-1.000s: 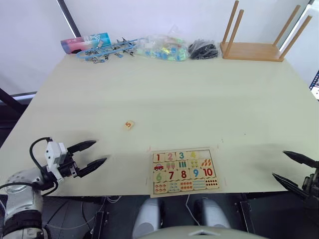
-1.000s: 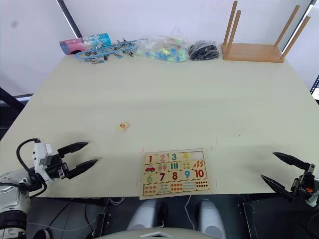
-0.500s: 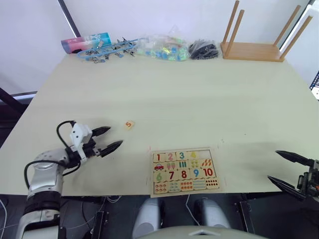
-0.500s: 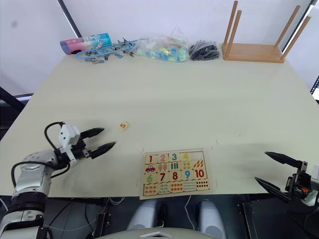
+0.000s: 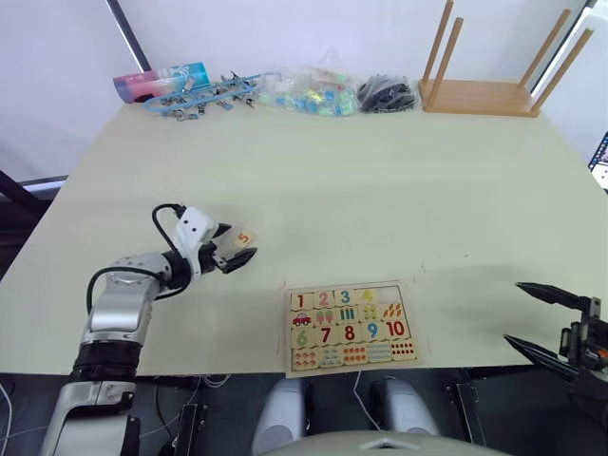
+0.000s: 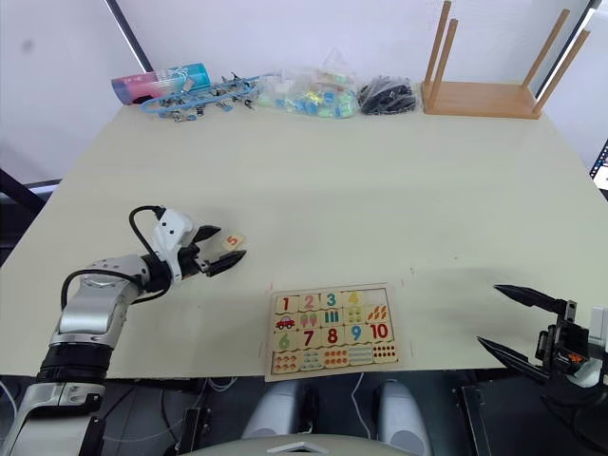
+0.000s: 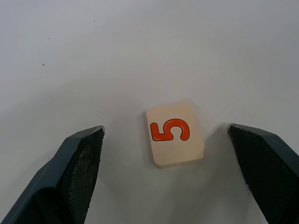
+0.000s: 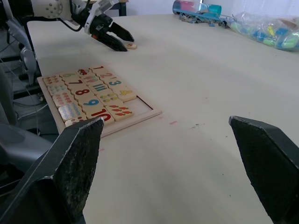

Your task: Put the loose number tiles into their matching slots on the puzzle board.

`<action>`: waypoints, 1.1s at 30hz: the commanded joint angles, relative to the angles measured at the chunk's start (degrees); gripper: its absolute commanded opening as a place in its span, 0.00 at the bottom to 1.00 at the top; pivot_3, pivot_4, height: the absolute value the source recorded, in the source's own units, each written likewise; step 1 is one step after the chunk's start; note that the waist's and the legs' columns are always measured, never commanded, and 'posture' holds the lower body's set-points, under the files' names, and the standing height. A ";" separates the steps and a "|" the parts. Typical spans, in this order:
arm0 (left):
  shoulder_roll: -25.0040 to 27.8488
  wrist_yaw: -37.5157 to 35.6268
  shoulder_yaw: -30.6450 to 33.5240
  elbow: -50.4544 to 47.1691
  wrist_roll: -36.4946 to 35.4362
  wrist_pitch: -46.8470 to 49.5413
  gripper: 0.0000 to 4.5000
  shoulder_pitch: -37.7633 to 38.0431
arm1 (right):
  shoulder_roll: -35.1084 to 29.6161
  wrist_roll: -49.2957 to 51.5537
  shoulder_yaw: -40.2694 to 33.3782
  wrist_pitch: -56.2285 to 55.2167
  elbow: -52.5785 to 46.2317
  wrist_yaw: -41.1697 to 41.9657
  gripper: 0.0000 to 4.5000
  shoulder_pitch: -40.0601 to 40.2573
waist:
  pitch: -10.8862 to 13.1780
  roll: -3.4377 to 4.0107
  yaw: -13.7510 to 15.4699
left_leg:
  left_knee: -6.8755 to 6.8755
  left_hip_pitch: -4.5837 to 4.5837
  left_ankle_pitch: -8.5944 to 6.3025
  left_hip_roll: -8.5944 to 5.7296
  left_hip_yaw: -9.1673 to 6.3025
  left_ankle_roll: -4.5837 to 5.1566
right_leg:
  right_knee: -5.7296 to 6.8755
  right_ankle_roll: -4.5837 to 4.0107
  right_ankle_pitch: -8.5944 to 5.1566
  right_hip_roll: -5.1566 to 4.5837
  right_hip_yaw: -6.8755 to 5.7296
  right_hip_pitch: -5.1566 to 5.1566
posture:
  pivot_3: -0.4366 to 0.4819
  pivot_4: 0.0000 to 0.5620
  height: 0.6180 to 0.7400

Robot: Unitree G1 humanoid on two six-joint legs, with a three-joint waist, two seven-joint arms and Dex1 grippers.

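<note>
Tile count outside the puzzle board [image 5: 349, 326]: one, the orange 5 tile [image 5: 246, 238], flat on the pale table [image 5: 380, 180] between the spread fingers of the left gripper [image 5: 233, 248], untouched. Right of it, the board's first row holds 1 to 4, one slot [image 5: 389, 294] vacant. Far right, the right gripper [image 5: 539, 319] hangs released at the table's edge

Left tool [image 5: 231, 245] (fingers apart) at the 5 tile [image 5: 246, 237]

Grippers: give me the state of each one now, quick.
Left gripper: open, fingers either side of the 5 tile, not touching it.
Right gripper: open, holding nothing, off to the side of the puzzle board.
</note>
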 commanded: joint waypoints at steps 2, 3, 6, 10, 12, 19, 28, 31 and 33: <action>1.27 1.01 -0.20 -4.22 0.16 4.01 0.99 1.53 | -0.49 0.54 -0.71 -0.46 -0.95 0.59 1.00 -0.11 | 0.00 0.00 0.00 | 0.00 0.00 0.00 0.00 0.00 0.00 | 0.00 0.00 0.00 0.00 0.01 0.00 | 0.48 0.27 0.98; 1.21 1.02 -0.43 -5.02 0.01 4.87 0.99 1.64 | -0.48 0.46 -0.65 -0.53 -0.75 0.64 1.00 -0.22 | 0.00 0.00 -0.01 | 0.00 0.00 0.00 0.01 0.00 0.00 | 0.00 0.00 0.00 0.00 0.01 0.00 | 0.48 0.27 0.98; 0.83 1.36 -0.59 -6.66 -0.57 7.65 0.99 1.87 | -0.50 0.32 -0.48 -0.65 -0.37 0.73 1.00 -0.58 | 0.00 0.00 0.03 | 0.00 0.00 0.00 0.01 0.00 0.00 | 0.00 0.00 0.00 0.00 0.01 0.00 | 0.48 0.27 0.98; 0.80 1.59 -0.77 -7.49 -0.76 10.25 0.99 2.36 | -0.62 0.28 -0.49 -0.62 -0.28 0.84 1.00 -0.82 | 0.00 0.00 0.03 | 0.00 0.00 0.00 0.00 0.00 0.00 | 0.00 0.00 0.00 -0.01 0.01 0.00 | 0.48 0.27 0.98; 0.68 1.93 -1.09 -7.59 -0.65 11.23 0.84 2.55 | -0.67 0.22 -0.51 -0.63 -0.16 0.96 1.00 -0.92 | 0.00 0.00 0.02 | 0.00 0.01 0.00 0.00 0.00 0.00 | 0.00 0.00 0.00 -0.01 0.02 0.00 | 0.48 0.27 0.98; 0.16 2.76 -2.27 -7.27 -0.56 11.76 0.21 1.43 | -0.47 0.17 -0.47 -0.51 -0.35 1.11 1.00 -0.90 | -0.03 0.05 0.08 | 0.00 0.03 0.00 -0.01 0.00 0.00 | 0.00 0.00 0.00 -0.01 0.02 0.02 | 0.48 0.27 0.98; 3.77 -2.81 -3.34 -6.26 -0.59 8.66 0.21 -0.99 | 0.07 0.16 0.09 -0.52 -1.20 0.74 1.00 -0.76 | -0.03 0.06 0.10 | 0.00 0.03 0.00 -0.05 -0.03 0.00 | 0.00 -0.01 0.00 -0.01 0.01 0.05 | 0.48 0.27 0.98; 6.77 -8.45 -4.00 -7.96 -2.04 7.48 0.21 -1.97 | 0.22 0.30 0.33 -0.44 -1.75 0.51 1.00 -0.55 | -0.01 0.05 0.02 | 0.00 0.02 0.00 -0.04 -0.01 0.00 | 0.00 -0.01 -0.01 0.00 0.01 0.03 | 0.48 0.27 0.98; 8.43 -11.37 -4.55 -8.80 -2.45 7.34 0.21 -2.54 | 0.35 0.30 0.49 -0.43 -2.06 0.34 1.00 -0.44 | 0.01 0.04 0.03 | 0.00 0.01 0.00 -0.04 0.00 0.00 | -0.01 -0.01 -0.01 0.00 0.01 0.01 | 0.48 0.27 0.98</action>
